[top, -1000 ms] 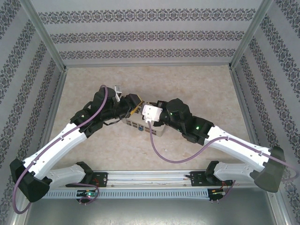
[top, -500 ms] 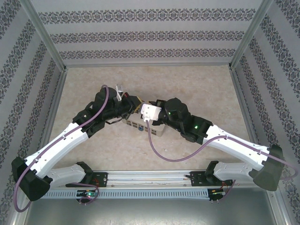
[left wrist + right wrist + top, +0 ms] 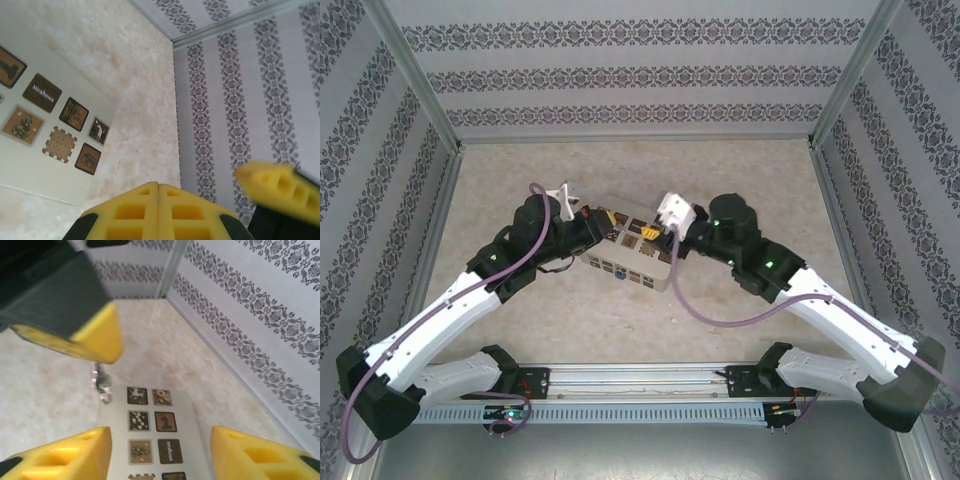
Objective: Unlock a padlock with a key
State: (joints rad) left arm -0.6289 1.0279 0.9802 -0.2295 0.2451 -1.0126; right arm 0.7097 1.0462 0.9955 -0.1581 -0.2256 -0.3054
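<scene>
Right gripper jaws wide, left gripper pads shut together, tiny silvery metal piece (key or shackle, cannot tell) dangling just below them, ahead of right jaws by cream box edge; likely light, stiff, slippery, so best pinched flat-on.

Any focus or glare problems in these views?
Top external: sharp, evenly lit, no glare. Left wrist: box tiles crisp, the yellow finger at right blurred. Right wrist: close dark-and-yellow finger top left soft, small silvery item beneath smeared.
</scene>
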